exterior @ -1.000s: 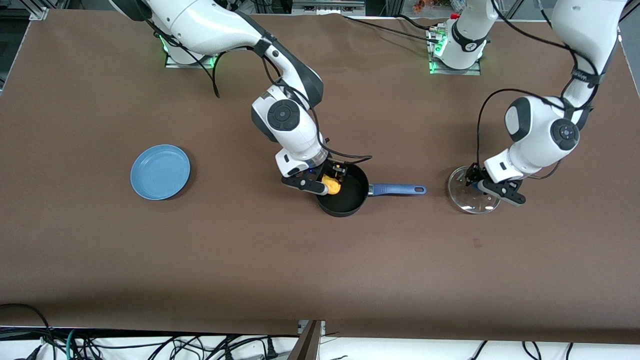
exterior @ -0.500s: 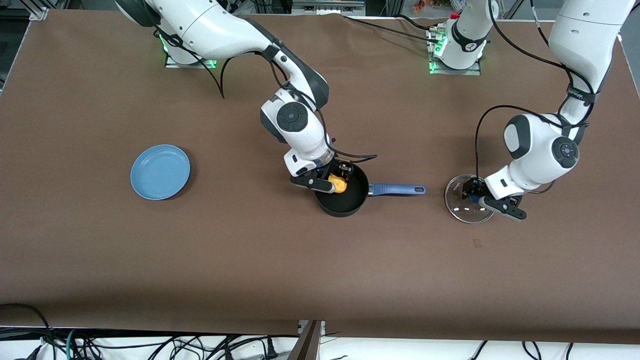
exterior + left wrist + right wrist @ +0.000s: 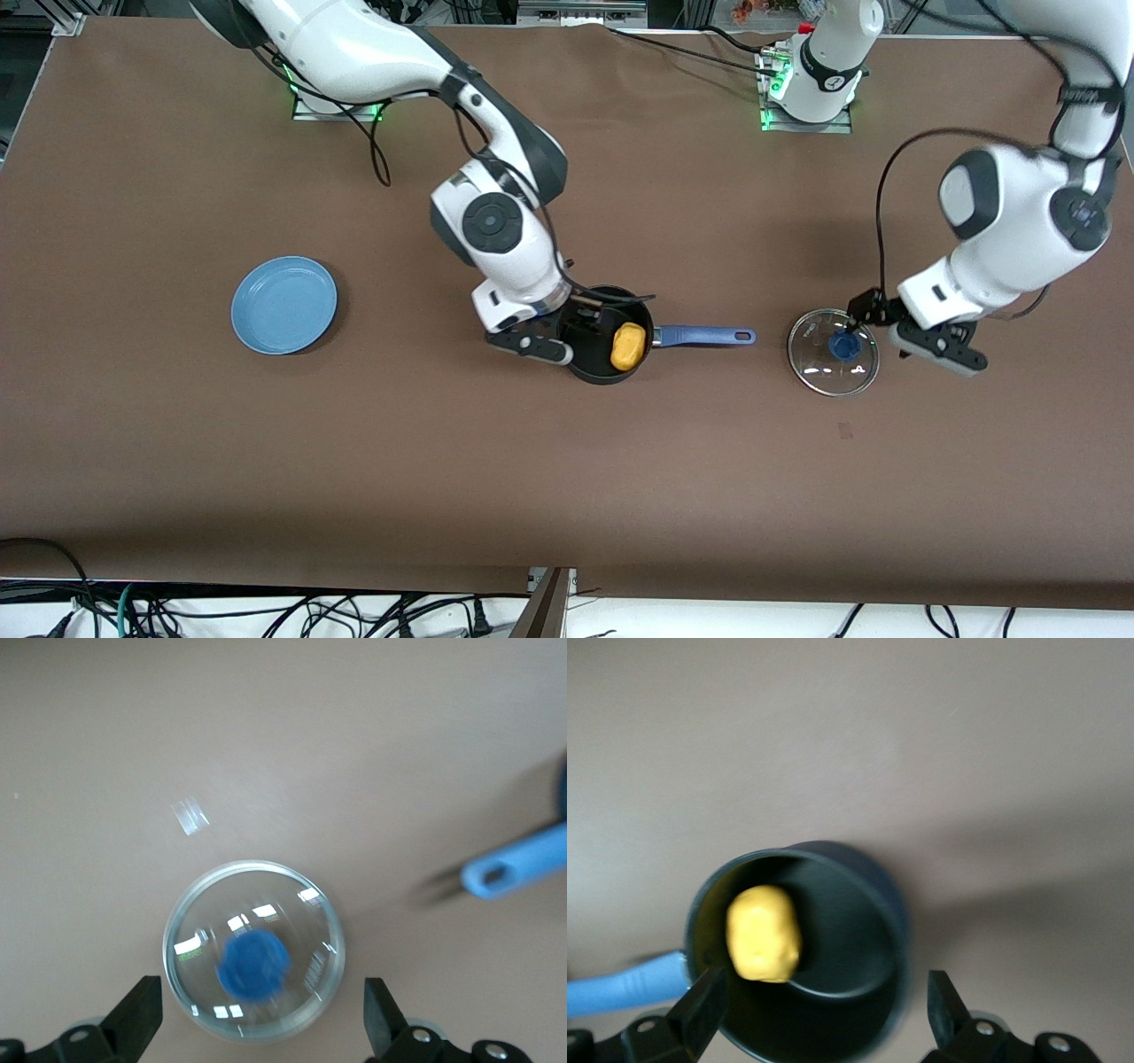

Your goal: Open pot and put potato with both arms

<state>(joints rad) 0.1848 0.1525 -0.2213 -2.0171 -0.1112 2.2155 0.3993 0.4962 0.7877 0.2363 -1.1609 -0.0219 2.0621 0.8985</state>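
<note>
1. Light-blue plate (image 3: 284, 305) at right arm's end of table, bare, well apart from everything else; prob. not needed for this step.
2. Right gripper (image 3: 567, 330) over pot rim on the side toward the plate. Fingers (image 3: 698, 1014) spread wide, nothing between them in right wrist view. Judged: release done, gripper off-centre so potato is not touched.
3. Pot (image 3: 609, 347) mid-table, lid off, upright. Blue handle (image 3: 704, 335) points toward left arm's end, away from right arm, so approach to rim stays free.
4. Potato (image 3: 628, 346) lying inside pot, on the bottom, next to the wall on the handle side. Same in right wrist view: potato (image 3: 763, 933) in pot (image 3: 799, 948), untouched by either finger.
5. Glass lid (image 3: 833, 363) flat on table, knob (image 3: 841, 346) up, past the handle tip toward left arm's end; parked clear of pot so opening stays free for the drop.
6. Left gripper (image 3: 893, 330) high above lid knob. Fingers (image 3: 135, 1019) spread either side of lid (image 3: 254, 950), knob not pinched.
7. Judgement: opening and putting look complete; only retreat of both arms left.
</note>
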